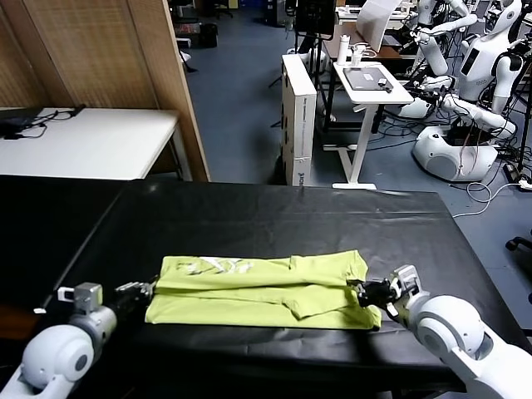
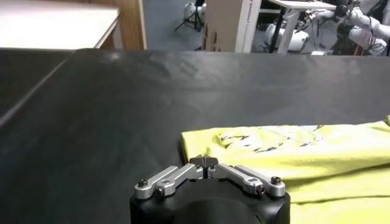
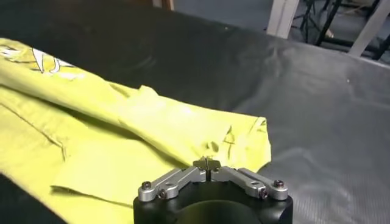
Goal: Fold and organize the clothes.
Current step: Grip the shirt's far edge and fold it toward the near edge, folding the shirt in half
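One T-shirt [image 1: 262, 291] lies folded between two closed pincers.

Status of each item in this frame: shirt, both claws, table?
T-shirt: folded lengthwise into a long strip, flat on the table, white print showing near its left end.
Left claw: shut, at the shirt's left end.
Right claw: shut, at the shirt's right end.
Table: covered in black cloth.

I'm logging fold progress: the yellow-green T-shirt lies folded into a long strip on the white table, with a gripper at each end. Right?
Not quite. The T-shirt lies on the black table, not the white one, as the head view shows. The rest holds: it is folded into a long strip, with the left gripper and right gripper at its ends.
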Available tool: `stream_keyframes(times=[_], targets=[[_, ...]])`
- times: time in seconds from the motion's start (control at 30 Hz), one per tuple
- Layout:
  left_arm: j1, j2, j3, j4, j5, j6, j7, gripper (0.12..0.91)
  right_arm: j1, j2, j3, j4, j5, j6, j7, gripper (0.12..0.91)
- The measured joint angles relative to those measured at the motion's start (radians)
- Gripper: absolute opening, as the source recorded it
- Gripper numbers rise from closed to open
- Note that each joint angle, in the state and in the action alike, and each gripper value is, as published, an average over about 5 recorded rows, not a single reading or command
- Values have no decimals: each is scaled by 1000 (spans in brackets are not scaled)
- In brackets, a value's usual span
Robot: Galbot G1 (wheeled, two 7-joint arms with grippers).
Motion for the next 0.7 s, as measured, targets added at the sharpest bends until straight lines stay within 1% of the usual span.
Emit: stream_keyframes(times=[0.07, 0.1, 0.13, 0.17, 0.2, 0.23, 0.27, 0.3, 0.33, 0.37, 0.4, 0.43, 0.5, 0.53, 0.6, 0.7], targets=[[6, -7, -2, -6, 7, 1, -2, 156, -9, -5, 14, 13, 3, 0, 1, 259], [8, -10, -4, -9, 9, 1, -5, 184, -12, -7, 21, 20, 5, 0, 1, 315], [11, -13, -6, -12, 10, 2, -7, 211, -15, -8, 28, 26, 6, 0, 1, 389], [14, -15, -9, -16, 10, 4, -10, 258, -16, -7, 35, 30, 6, 0, 1, 446], [17, -16, -13, -19, 9, 5, -12, 324, -16, -5, 42, 32, 5, 0, 2, 503], [20, -17, -17, -22, 8, 6, -13, 380, -14, -1, 50, 31, 3, 0, 3, 579], [22, -18, -21, -25, 7, 7, -14, 437, -12, 5, 58, 28, 0, 0, 5, 636], [23, -18, -25, -26, 5, 6, -14, 513, -8, 12, 65, 24, -2, 0, 8, 693], [23, -19, -29, -26, 4, 5, -14, 570, -4, 21, 72, 18, -6, 0, 12, 760], [21, -20, -31, -24, 2, 4, -15, 627, 2, 31, 77, 11, -10, 3, 17, 808], [16, -22, -32, -21, 1, 2, -16, 701, 7, 42, 80, 2, -16, 10, 21, 842], [9, -25, -33, -16, -1, 1, -17, 757, 14, 55, 81, -8, -23, 20, 25, 876], [-10, -32, -32, -4, -2, -2, -21, 848, 31, 84, 78, -34, -44, 49, 34, 897], [-22, -35, -30, 3, -1, -5, -22, 877, 39, 100, 75, -48, -54, 64, 37, 903], [-48, -40, -23, 18, 3, -11, -24, 900, 55, 132, 66, -80, -70, 88, 44, 906], [-91, -52, -4, 46, 13, -17, -25, 906, 75, 174, 53, -128, -78, 107, 55, 907]])
